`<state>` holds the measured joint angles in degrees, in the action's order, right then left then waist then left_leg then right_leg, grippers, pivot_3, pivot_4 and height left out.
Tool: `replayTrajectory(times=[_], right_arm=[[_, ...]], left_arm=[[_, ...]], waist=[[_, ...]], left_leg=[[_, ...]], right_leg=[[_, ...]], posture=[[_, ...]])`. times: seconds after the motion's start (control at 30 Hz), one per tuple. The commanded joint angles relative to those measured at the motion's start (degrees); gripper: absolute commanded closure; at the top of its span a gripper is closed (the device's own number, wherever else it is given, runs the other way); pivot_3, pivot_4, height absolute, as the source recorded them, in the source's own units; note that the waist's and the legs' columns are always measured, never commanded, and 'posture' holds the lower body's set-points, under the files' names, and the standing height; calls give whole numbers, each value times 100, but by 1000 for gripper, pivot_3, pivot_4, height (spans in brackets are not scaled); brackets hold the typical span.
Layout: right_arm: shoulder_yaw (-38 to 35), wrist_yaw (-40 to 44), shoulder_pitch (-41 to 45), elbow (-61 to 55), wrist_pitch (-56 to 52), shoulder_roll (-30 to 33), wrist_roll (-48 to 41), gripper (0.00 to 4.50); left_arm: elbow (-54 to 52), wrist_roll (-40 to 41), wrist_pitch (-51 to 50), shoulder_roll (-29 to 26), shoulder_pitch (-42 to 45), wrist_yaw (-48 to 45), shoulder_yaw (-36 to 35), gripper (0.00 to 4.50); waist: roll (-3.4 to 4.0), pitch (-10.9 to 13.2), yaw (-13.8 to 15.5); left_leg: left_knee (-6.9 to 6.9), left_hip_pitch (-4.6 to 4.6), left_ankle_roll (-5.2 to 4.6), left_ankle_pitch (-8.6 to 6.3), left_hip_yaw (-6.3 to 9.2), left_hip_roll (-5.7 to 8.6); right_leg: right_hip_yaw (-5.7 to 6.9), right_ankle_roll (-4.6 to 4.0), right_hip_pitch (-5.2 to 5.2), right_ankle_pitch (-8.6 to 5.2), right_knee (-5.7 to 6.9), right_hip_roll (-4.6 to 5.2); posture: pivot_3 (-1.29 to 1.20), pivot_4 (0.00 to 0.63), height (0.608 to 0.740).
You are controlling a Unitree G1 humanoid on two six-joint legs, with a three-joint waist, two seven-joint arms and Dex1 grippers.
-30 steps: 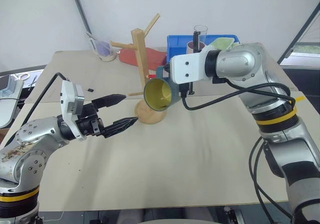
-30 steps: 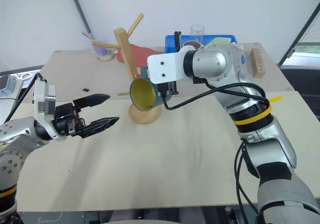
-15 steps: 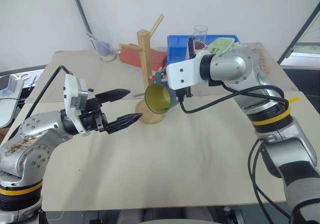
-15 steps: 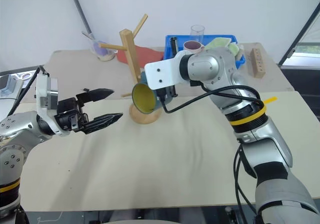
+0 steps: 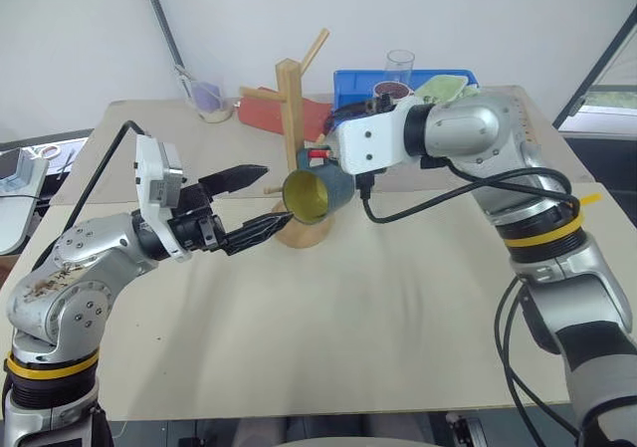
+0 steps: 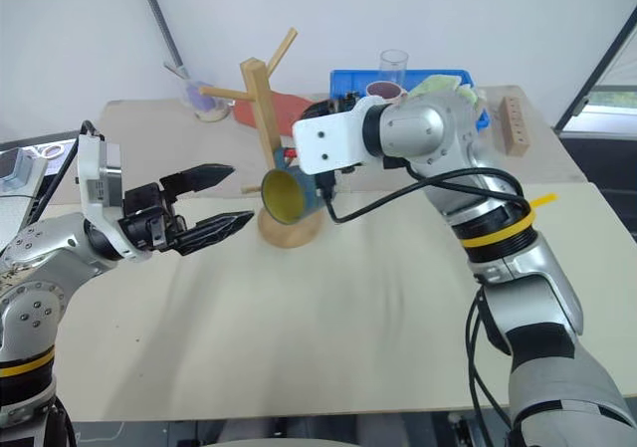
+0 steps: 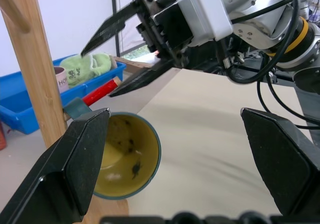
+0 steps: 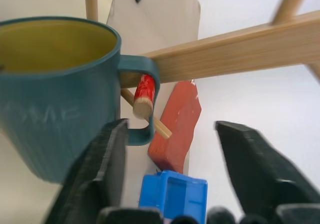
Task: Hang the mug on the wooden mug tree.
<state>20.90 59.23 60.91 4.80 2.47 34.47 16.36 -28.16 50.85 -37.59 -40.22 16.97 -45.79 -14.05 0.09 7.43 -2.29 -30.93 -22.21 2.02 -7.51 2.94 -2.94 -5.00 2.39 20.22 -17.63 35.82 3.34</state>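
Observation:
The dark teal mug (image 5: 317,194) with its yellow inside hangs by its loop handle (image 8: 145,100) on the red-tipped peg (image 8: 143,92) of the wooden mug tree (image 5: 290,109), low and close to the post above the round base (image 5: 301,234). My right gripper (image 8: 172,126) is open, with one finger on each side of the handle and not touching it. Left of the tree my left gripper (image 5: 271,197) is open and empty, its black fingertips pointing at the mug's mouth (image 7: 127,159) a short way off.
A blue bin (image 5: 353,79) behind the tree holds a white mug, a glass tumbler (image 5: 399,64) and a green cloth (image 5: 439,88). A red object (image 5: 267,114) and a small cup (image 5: 206,100) lie at the back left. A wooden block with holes (image 6: 513,123) stands at the back right.
My right gripper has opened and let go of the mug's handle. The mug now hangs on the red-tipped peg. My left gripper has edged closer to the tree.

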Motion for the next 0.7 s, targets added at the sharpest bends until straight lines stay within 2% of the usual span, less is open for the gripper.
replayTrajectory(times=[0.03, 0.13, 0.27, 0.4, 0.5, 0.7], right_arm=[[-497, 264, 48, -284, 23, 234, -556, 1417], [-921, 645, -183, -456, -451, 499, -1259, 1417], [-1698, 1311, -811, -964, -1735, 953, -2692, 1417], [-2301, 1410, -1289, -1567, -2926, 1267, -3791, 1417], [-2526, 1250, -1495, -1810, -3392, 1398, -4148, 1417], [-2563, 1014, -1665, -2053, -3547, 1486, -4356, 1417]], left_arm=[[-109, -138, 70, -111, 65, 115, -40, 0], [33, -514, -27, -458, 81, 160, 49, 0], [271, -1107, 27, -1008, 26, 154, 82, 0], [433, -1310, 221, -1300, -269, -144, -129, 0], [552, -1380, 331, -1337, -396, -252, -289, 0], [659, -1391, 419, -1380, -501, -534, -395, 0]], waist=[[-1, 0, -4], [-5, 3, 4], [-11, 7, 18], [-18, 20, -9], [-26, 27, -27], [-35, 32, -17]], left_leg=[[0, -1, 0, 0, 0, 0], [1, 0, 0, 0, 2, 0], [1, 4, 4, -2, -2, 0], [3, 2, 8, -5, -9, 1], [7, 6, 17, -11, -10, 1], [6, 7, 43, -28, -12, 1]], right_leg=[[-1, 0, 1, 0, 0, 0], [0, -1, -1, 0, 0, -1], [-4, -2, -3, -1, -1, 0], [-12, -4, 1, -2, -2, 4], [-19, -4, 6, -2, -1, 3], [-20, -12, 15, -7, -7, 6]], posture=[[0, 150, 716], [0, 150, 716], [0, 150, 716], [0, 150, 716], [0, 150, 716], [0, 150, 716]])
